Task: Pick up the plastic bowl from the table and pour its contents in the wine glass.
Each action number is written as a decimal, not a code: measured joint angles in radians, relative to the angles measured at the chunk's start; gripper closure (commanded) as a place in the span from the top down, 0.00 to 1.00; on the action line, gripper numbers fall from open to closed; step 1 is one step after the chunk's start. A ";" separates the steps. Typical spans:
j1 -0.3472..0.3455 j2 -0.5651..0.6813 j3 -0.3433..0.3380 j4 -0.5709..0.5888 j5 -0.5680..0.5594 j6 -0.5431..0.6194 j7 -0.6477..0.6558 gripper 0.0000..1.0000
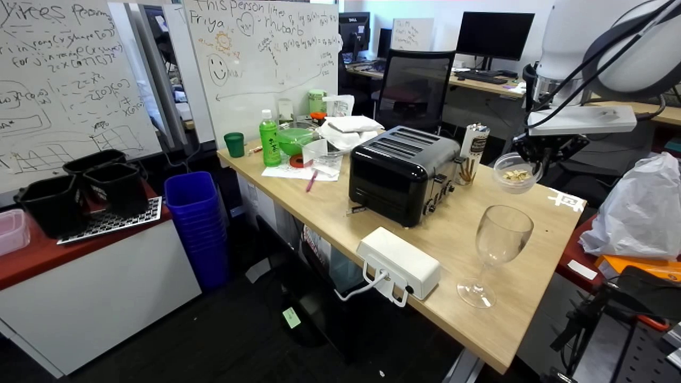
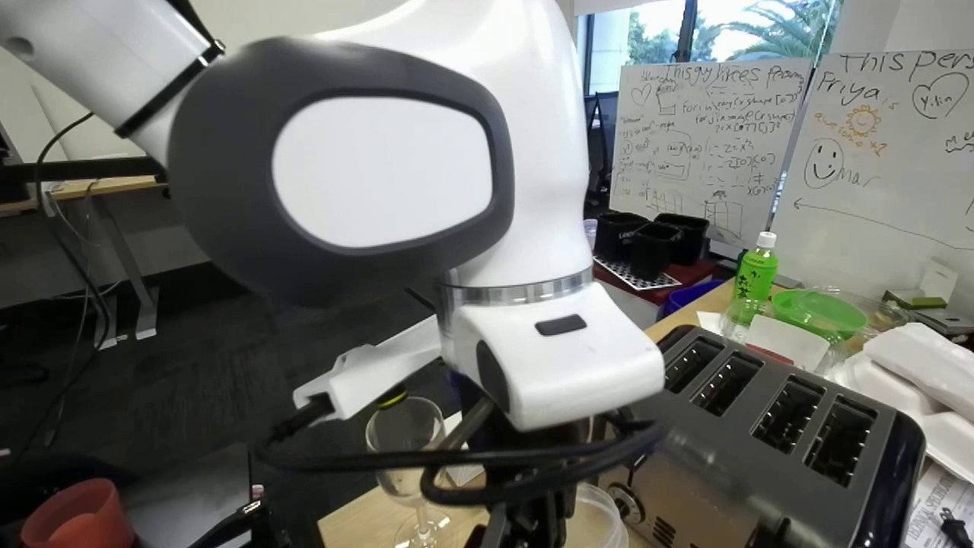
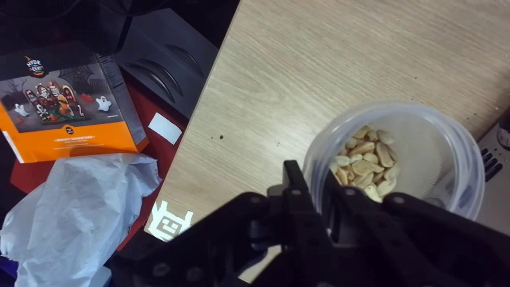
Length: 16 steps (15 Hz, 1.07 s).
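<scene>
A clear plastic bowl (image 1: 512, 186) holding pale peanuts (image 3: 364, 161) hangs above the light-wood table (image 1: 542, 252). My gripper (image 3: 310, 169) is shut on the bowl's wall, one finger inside the rim and one outside. In the wrist view the nuts lie gathered toward the finger side. The wine glass (image 1: 503, 236) stands upright on the table near its front right corner in an exterior view, lower than the bowl and apart from it. Cables and the arm partly cover the glass (image 2: 407, 438) and the bowl (image 2: 601, 514) in an exterior view.
A black toaster (image 1: 393, 181) stands beside the bowl, and a white box (image 1: 399, 258) sits at the table edge near the glass. Farther along are a green bottle (image 1: 270, 138) and a green bowl (image 1: 292, 141). A white bag (image 1: 636, 207) lies beyond the table's end.
</scene>
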 measured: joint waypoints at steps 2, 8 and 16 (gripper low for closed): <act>-0.009 -0.023 0.016 -0.018 0.019 0.000 -0.010 0.11; -0.015 -0.050 0.026 -0.041 0.065 0.000 -0.041 0.11; -0.035 -0.052 0.056 -0.041 0.062 -0.002 -0.039 0.03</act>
